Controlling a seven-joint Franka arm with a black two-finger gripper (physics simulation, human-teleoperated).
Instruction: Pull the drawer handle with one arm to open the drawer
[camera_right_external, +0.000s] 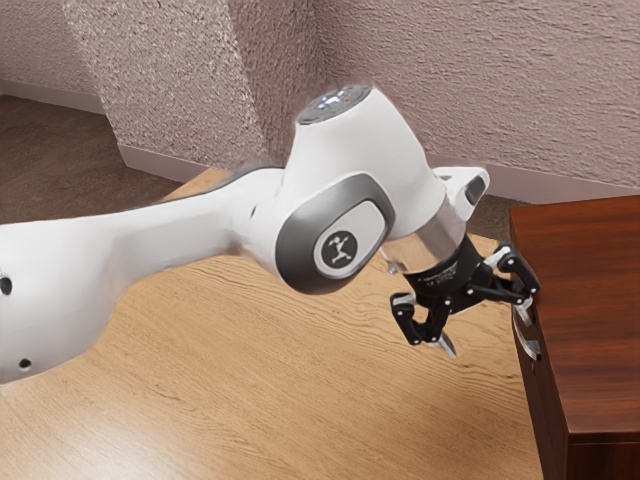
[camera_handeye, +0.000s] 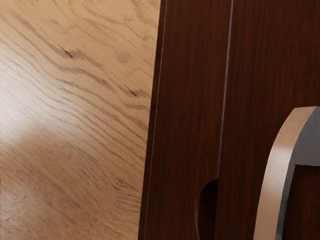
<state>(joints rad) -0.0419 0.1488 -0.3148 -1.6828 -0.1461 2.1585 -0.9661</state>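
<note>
A dark brown wooden cabinet (camera_right_external: 590, 300) stands at the exterior view's right, its drawer front facing the arm. A silver handle (camera_right_external: 527, 330) sticks out from that front. My black gripper (camera_right_external: 488, 318) hangs just in front of the handle, open, its fingers spread wide. One fingertip is close to the handle's upper end; the other hangs over the table, away from the cabinet. The wrist view looks closely at the drawer front (camera_handeye: 190, 100), with the curved metal handle (camera_handeye: 285, 170) beside my hand. I can tell from the exterior view that the drawer is shut.
A light wooden table (camera_right_external: 250, 380) carries the cabinet and stretches toward the exterior view's left under my arm. Its grain also lies beside the cabinet in the wrist view, table (camera_handeye: 75, 100). Textured pinkish walls stand behind.
</note>
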